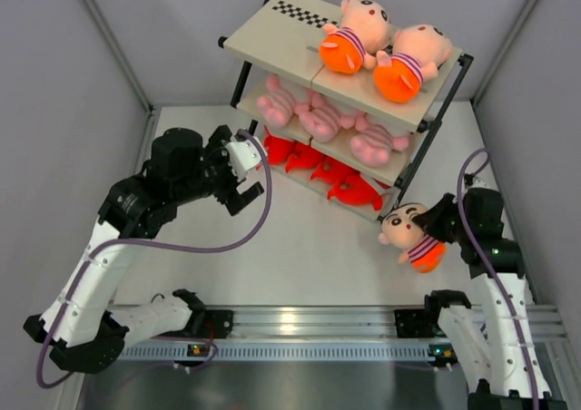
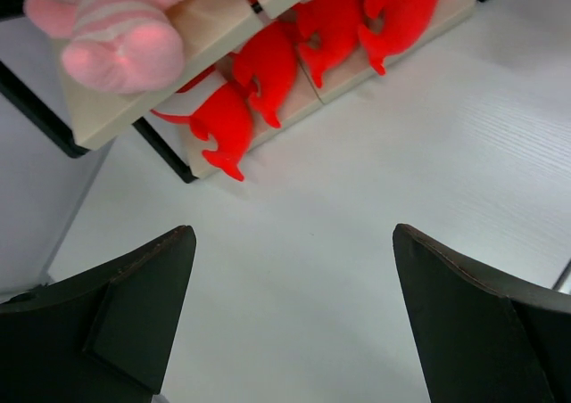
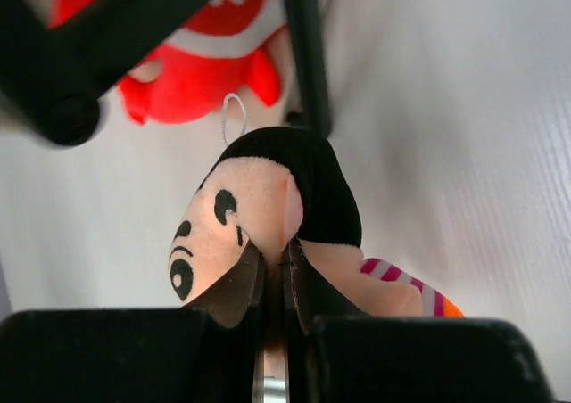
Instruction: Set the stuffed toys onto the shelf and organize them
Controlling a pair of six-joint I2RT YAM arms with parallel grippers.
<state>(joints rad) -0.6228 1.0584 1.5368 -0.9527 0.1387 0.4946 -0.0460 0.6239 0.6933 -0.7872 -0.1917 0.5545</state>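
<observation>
Dark fingers [image 3: 234, 289] of the right pincer [image 3: 272, 269] are seen clamped on the head of a boy doll [image 3: 268, 189]. Only a small fold of the soft face is pinched. The striped body is hung below and behind the tips. The doll is held low, near the bench [image 1: 300, 265]. Whether the bench is touched cannot be told. A black leg [image 3: 303, 55] of the shelf [image 1: 272, 34] is found just ahead of the tips, with a red toy [image 3: 192, 82] behind it.

The left pincer [image 2: 294, 242] is held wide apart, and nothing is in it. More red toys [image 2: 268, 64] are seen ahead of it on the bottom board.

Two more boy dolls [image 1: 354, 34] are laid on the top board, high above and ahead of the right pincer. Three pink animals [image 1: 322, 115] are laid on the middle board.

It is judged that the held doll is meant for the top board too. Bare room is seen only by the checkered strip [image 1: 304, 13], past the two dolls.

Some things could go wrong. The doll could be dropped on the way up, because so little of it is pinched. The hanging body could be caught on the black leg, because it is so close. The two dolls could be bumped off, because they must be passed. The doll could also be slid down once let go, because the board is tilted.
</observation>
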